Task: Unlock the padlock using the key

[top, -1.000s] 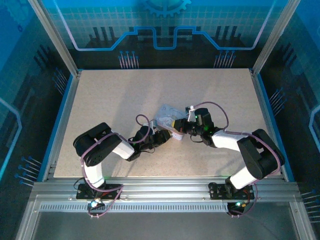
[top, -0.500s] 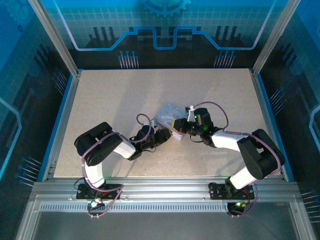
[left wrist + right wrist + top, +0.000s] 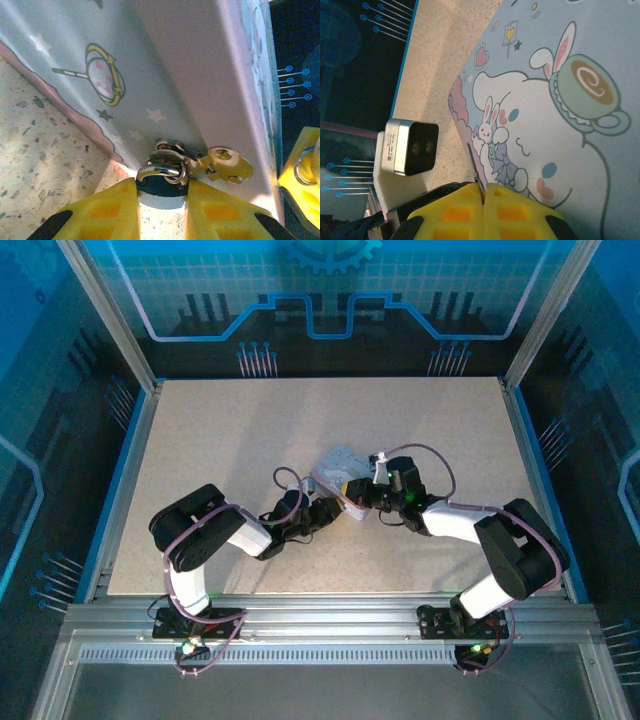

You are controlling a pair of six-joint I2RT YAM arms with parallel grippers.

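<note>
The padlock [image 3: 161,184] is tiny, with a dark body and a silvery shackle, and it hangs from the clasp rings on the side of the pastel tin [image 3: 150,65]. My left gripper [image 3: 161,190] is shut on the padlock, one yellow finger pressing each side of its body. The right gripper [image 3: 484,191] is shut on the key [image 3: 474,162], whose thin silvery blade sticks out over the tin's cartoon lid [image 3: 560,125]. From above, both grippers meet at the tin's [image 3: 336,466] near edge, the left gripper [image 3: 334,508] and the right gripper [image 3: 358,494] almost touching.
A gold-coloured hasp plate [image 3: 227,165] juts out beside the padlock. The right gripper's yellow finger [image 3: 300,172] is at the far right of the left wrist view. The left wrist camera housing [image 3: 407,147] sits close to the key. The speckled tabletop [image 3: 220,440] stretches around the tin.
The left jaws have narrowed onto the padlock and the left gripper has edged slightly toward the tin. The tin has shifted a little. The right gripper stays shut on the key.
</note>
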